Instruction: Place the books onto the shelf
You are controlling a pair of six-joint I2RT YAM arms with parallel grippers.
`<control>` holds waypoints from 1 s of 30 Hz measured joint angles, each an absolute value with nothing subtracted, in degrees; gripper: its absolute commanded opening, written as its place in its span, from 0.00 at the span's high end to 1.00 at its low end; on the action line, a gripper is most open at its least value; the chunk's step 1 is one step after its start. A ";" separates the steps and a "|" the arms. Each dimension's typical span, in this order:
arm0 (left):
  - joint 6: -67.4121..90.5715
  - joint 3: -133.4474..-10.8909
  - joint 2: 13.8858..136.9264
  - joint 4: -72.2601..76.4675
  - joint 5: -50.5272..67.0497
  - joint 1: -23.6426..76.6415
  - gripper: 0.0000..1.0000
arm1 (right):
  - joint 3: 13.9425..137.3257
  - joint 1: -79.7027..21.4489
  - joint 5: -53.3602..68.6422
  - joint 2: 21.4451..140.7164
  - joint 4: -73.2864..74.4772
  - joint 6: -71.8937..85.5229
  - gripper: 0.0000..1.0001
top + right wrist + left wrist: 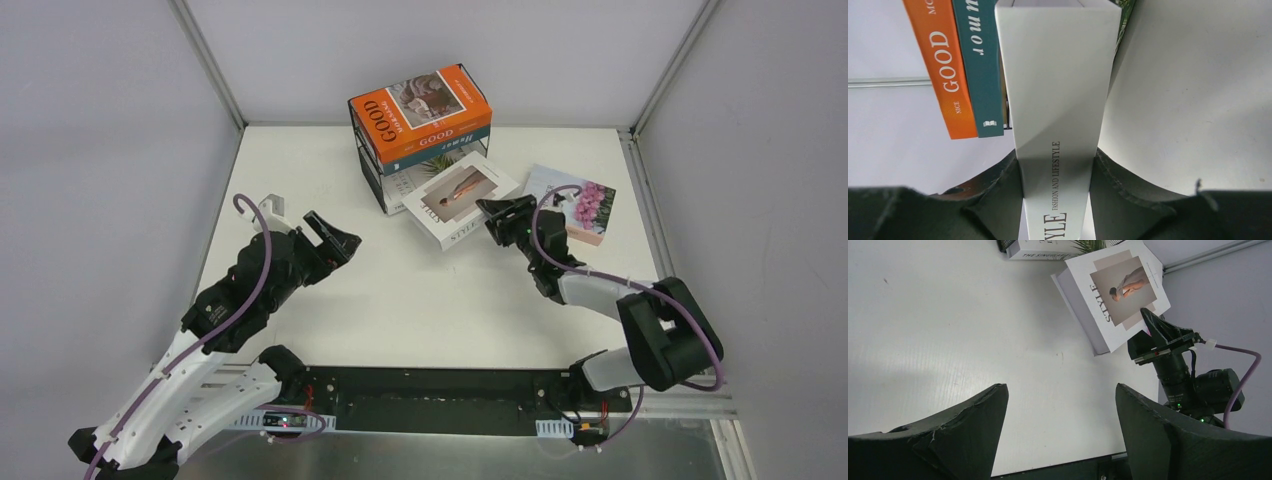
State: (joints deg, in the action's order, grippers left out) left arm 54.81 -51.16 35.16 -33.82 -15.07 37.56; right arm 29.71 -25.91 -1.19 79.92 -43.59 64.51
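Observation:
The shelf (358,150) stands at the back of the table. On its top lies the orange "GOOD MORNING" book (420,112) (943,75), with the dark teal book (445,150) (980,65) under it. The palm-leaf book (408,185) (1043,249) lies in the lower tier. The white "STYLE" book (458,200) (1118,290) (1058,100) lies slanted in front of the shelf. My right gripper (503,215) (1155,330) (1055,170) is shut on its near right edge. The pink-flower book (588,205) lies flat to the right. My left gripper (335,240) (1062,405) hangs open at mid-left, holding nothing.
Grey walls with metal corner posts (210,60) close in the white table (420,300) on three sides. The arms' black base rail (430,400) runs along the near edge. A white bracket (270,205) sits by the left arm.

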 measured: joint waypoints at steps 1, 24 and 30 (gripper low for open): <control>54.81 -51.16 35.16 -34.02 -15.29 37.56 0.19 | 29.78 -26.02 -1.34 80.90 -44.27 64.73 1.00; 54.83 -51.18 33.01 -36.73 -16.19 37.56 0.20 | 42.61 -28.64 -6.15 100.99 -50.98 68.62 1.00; 54.87 -51.18 32.08 -36.82 -16.84 37.56 0.21 | 48.60 -29.87 -9.87 105.47 -50.02 68.88 1.00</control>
State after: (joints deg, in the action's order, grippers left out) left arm 54.87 -51.18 32.08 -36.82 -16.84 37.56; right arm 48.60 -29.87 -9.87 105.47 -50.02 68.88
